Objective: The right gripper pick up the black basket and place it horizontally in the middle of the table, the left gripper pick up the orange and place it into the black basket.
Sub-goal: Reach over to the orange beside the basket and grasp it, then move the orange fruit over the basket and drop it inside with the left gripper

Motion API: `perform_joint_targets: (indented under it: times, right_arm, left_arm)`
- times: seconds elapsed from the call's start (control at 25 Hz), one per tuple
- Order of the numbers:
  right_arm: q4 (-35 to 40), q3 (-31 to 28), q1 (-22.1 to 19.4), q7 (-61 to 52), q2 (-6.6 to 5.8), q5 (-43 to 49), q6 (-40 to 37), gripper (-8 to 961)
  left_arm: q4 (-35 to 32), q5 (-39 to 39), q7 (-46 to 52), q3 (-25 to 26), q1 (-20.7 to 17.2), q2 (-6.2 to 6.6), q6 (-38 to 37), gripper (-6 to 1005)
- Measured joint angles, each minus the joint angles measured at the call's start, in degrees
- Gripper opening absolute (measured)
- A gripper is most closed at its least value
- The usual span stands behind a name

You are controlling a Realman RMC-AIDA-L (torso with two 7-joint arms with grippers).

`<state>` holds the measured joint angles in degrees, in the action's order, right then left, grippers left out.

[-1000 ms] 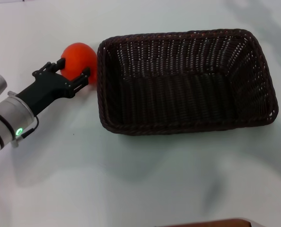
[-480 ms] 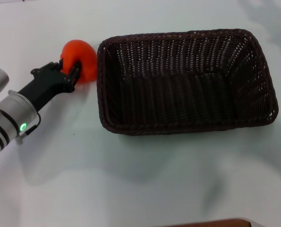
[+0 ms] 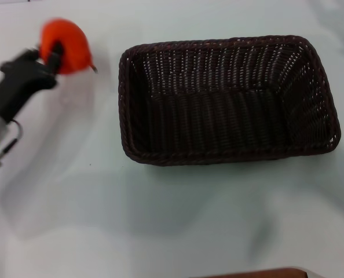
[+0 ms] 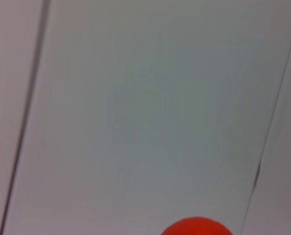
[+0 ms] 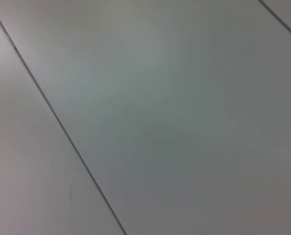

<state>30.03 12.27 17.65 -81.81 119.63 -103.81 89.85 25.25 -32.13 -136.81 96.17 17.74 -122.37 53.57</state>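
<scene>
The left gripper (image 3: 51, 53) is clamped on the orange (image 3: 66, 38), held above the worktop (image 3: 102, 220), left of the black basket (image 3: 227, 98); round, smooth, probably light, it could slip, so grip across its widest part

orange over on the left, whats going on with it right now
The left gripper is shut on the orange and holds it above the table, off to the left of the black basket. The basket lies horizontally near the middle of the table with nothing in it, so the orange has yet to go in. The right gripper is out of view.
</scene>
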Motion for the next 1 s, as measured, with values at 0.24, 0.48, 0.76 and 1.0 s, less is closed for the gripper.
perform_joint_targets:
  times: [0.24, 0.48, 0.76, 1.0]
  right_arm:
    - [-0.5, -0.9, 0.8, 0.0, -0.03, 0.0, 0.2, 605]
    - [-0.9, -0.5, 1.9, 0.9, -0.07, 0.1, 0.2, 606]
    - [-1.8, -0.1, 2.7, 3.1, -0.02, 0.4, 0.2, 606]
    - [-3.1, 1.3, 2.3, 7.0, 0.09, 0.4, 0.6, 606]
  left_arm:
    - [6.2, -0.3, 3.6, 4.9, -7.4, 0.33, 15.3, 235]
    - [6.9, -1.2, 3.1, 2.4, -8.1, -1.35, 23.9, 183]
    - [5.7, -1.9, -2.6, -12.1, -4.0, -2.15, 21.7, 137]
    - [4.8, 0.1, -4.2, -18.0, -2.2, -2.25, 18.2, 114]
